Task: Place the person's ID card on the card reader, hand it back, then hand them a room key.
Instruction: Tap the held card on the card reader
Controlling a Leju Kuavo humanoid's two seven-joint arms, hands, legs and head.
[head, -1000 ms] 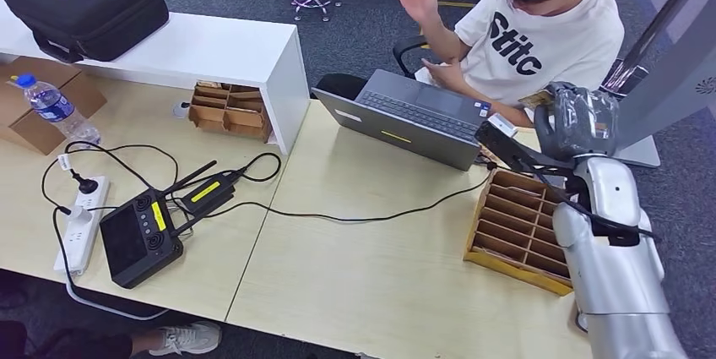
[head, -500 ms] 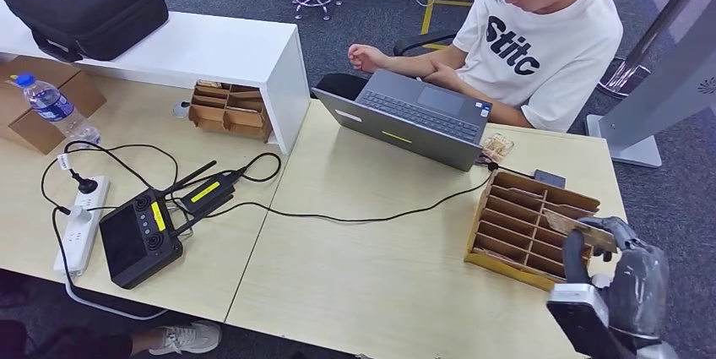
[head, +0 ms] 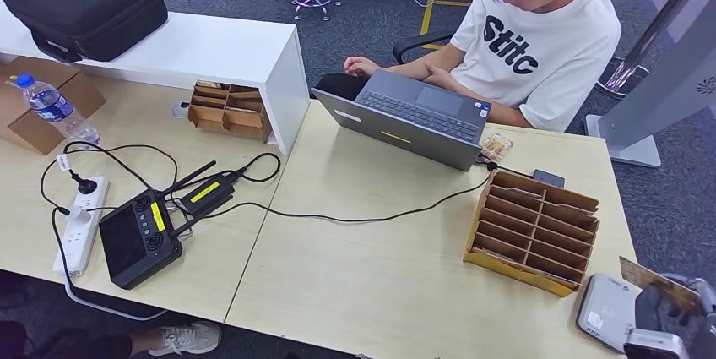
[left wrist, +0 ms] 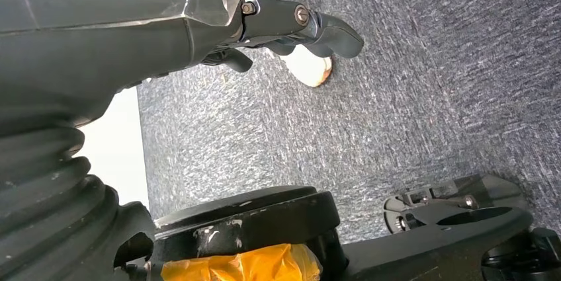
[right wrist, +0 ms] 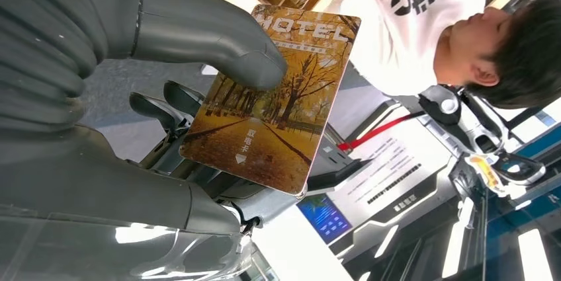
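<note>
My right hand (head: 678, 318) sits low at the table's near right corner and holds a room key card (head: 648, 277). In the right wrist view the thumb (right wrist: 198, 26) pins the card (right wrist: 274, 106), which shows "HOTEL" over an autumn tree picture. A white card reader (head: 603, 312) lies on the table just left of that hand. A cardboard slotted card box (head: 532, 228) stands beyond it. The person (head: 540, 38) in a white T-shirt sits across the table with hands at a grey laptop (head: 414, 118). My left hand (left wrist: 291, 26) hangs over carpet, holding nothing.
A small card (head: 496, 147) and a dark block (head: 549, 178) lie between the laptop and the box. A black cable (head: 355, 218) crosses the table to a black controller (head: 139, 236). A power strip (head: 80, 224), a water bottle (head: 55, 108) and a white shelf (head: 194, 51) stand at the left.
My right hand came down from near the person, past the slotted box, to the near right corner, with a card in it. The person's raised hand dropped to the laptop.
</note>
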